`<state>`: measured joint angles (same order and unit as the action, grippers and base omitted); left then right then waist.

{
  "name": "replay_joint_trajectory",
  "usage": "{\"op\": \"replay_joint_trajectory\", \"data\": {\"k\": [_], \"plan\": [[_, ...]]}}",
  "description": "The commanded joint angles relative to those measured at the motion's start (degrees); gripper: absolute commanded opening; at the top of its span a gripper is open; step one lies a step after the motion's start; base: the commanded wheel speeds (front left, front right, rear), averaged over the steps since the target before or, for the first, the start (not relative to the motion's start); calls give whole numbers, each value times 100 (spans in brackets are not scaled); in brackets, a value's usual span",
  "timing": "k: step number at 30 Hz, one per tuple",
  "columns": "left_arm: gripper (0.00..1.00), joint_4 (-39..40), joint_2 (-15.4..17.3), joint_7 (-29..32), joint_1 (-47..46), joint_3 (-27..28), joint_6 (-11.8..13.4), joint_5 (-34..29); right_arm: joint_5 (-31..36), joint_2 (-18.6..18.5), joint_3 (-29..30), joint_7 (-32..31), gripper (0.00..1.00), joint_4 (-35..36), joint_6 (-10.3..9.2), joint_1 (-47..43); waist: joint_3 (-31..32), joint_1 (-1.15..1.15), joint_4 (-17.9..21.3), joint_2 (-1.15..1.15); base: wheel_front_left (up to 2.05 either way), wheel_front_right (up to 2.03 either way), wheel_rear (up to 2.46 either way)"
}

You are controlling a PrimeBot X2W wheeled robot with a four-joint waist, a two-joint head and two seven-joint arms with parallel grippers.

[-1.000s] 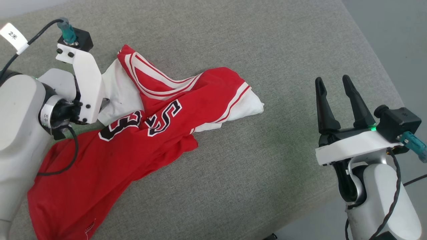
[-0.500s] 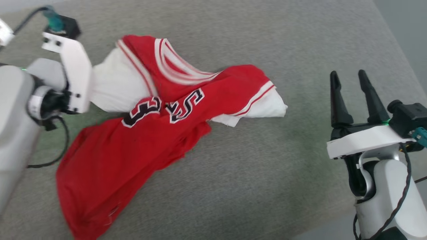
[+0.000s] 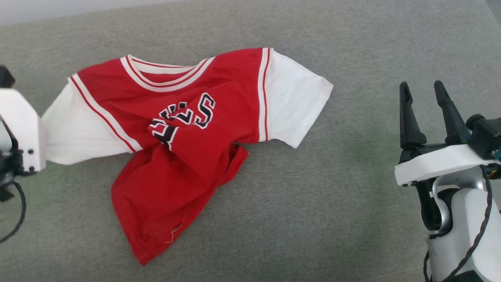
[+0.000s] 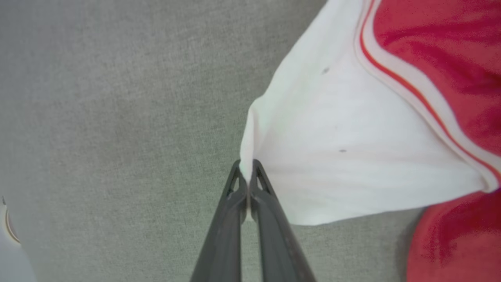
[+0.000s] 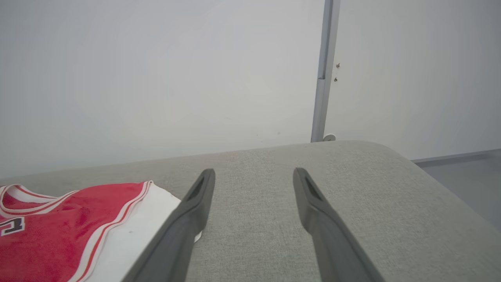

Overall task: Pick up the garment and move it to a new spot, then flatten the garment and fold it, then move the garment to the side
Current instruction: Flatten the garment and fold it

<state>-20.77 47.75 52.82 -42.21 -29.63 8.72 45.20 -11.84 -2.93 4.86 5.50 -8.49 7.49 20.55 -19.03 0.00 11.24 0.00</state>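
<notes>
Left wrist view shows the left tool (image 4: 246, 167) pinched shut on the very edge of a white sleeve (image 4: 344, 149), the cloth drawn into a small peak between the closed fingers and stretched away toward 2 o'clock. A second ago that tool stood open over the same sleeve; it has since clamped down, and the garment (image 3: 188, 129) has changed shape with it. Before, it lay bunched, collar folded over and one sleeve tucked under. Now, in the head view, the shoulders are drawn out in a line from 9 o'clock to 2 o'clock, with the held sleeve at 9 o'clock and the other sleeve (image 3: 293, 105) lying flat and free. The camera has also swung, so the change is best read from the garment's outline and not from its place in the frame. It sits on the grey worktop (image 3: 313, 219), from the centre out toward 9 o'clock. The right tool (image 3: 420, 88) waits at 3 o'clock with its fingers spread and nothing between them, well apart from the cloth. For the task, this looks like the grip for the first move being secured and the pull begun. Flattening is far from done: the chest lettering (image 3: 184, 121) is creased, and the lower half (image 3: 156, 219) trails twisted toward 7 o'clock, doubled over itself.
</notes>
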Motion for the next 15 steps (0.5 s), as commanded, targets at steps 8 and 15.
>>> {"op": "replay_joint_trajectory", "data": {"k": [8,15], "plan": [[80,-27,-190,-482,520,221,58,327,77,-2,-29,-228,100,232,1,-88,75,0,-254,0,0,0,0],[100,-214,-349,-533,150,117,-122,238,136,-24,-109,-396,100,420,1,-121,99,0,-359,0,0,0,0]]}}
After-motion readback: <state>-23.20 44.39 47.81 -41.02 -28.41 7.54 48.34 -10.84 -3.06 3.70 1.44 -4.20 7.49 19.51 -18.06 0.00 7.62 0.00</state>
